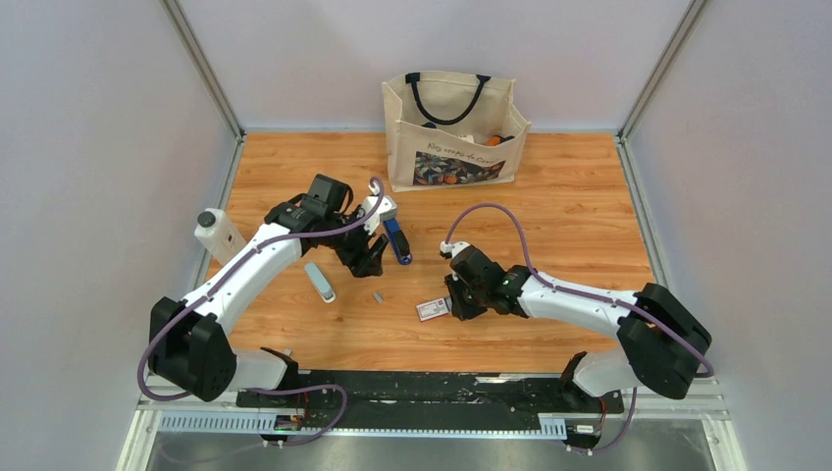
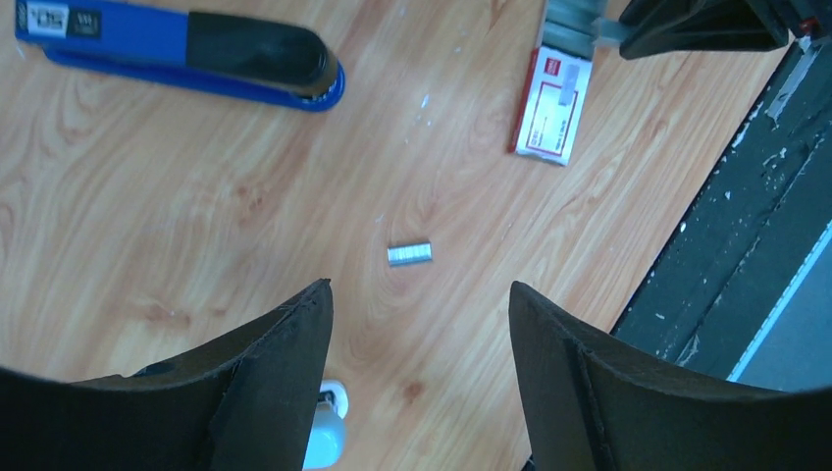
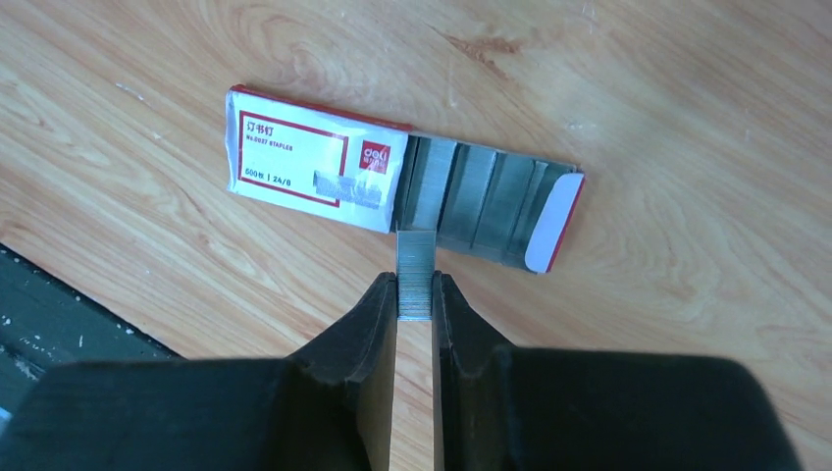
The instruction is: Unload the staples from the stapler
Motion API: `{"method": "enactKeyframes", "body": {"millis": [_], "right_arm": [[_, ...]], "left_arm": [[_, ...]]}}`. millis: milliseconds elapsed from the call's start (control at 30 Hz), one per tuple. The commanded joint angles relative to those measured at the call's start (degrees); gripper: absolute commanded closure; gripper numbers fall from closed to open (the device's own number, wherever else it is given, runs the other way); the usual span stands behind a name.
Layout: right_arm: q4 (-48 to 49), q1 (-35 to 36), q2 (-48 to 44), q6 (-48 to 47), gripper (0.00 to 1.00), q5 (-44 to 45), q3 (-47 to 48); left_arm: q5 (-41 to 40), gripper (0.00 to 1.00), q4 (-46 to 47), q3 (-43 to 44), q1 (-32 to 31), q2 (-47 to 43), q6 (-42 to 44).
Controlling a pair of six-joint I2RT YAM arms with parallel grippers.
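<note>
Right gripper [image 3: 415, 287] clamped on staples [image 3: 415, 250] at open box [image 3: 294, 157]: best seated level, squarely aligned; left gripper [image 2: 420, 294] apart.

Wooden tabletop [image 1: 589, 216], orange grain. A short strip of staples [image 2: 409, 254] lies just ahead of the left claw [image 2: 420, 294], in line with the gap between its spread fingers. A blue stapler [image 2: 177, 49] lies farther ahead, off to one side. A white-and-red box [image 3: 309, 162], tray slid out, lies directly before the right claw [image 3: 415, 289]. A canvas bag [image 1: 451, 132] stands well beyond both.
</note>
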Motion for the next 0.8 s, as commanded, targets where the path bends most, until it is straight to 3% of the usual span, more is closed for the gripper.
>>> {"method": "enactKeyframes", "body": {"millis": [0,767], "right_arm": [[-0.15,0.39,3.16,-3.03,0.92,1.42,4.22],[-2.35,0.48,9.32,-5.67,0.92,2.47,9.23]], "left_arm": [[3.35,0.26,-2.07,-0.56,2.62,0.54,1.56],[3.88,0.28,-0.05,-2.84,3.76,-0.42,1.83]]}}
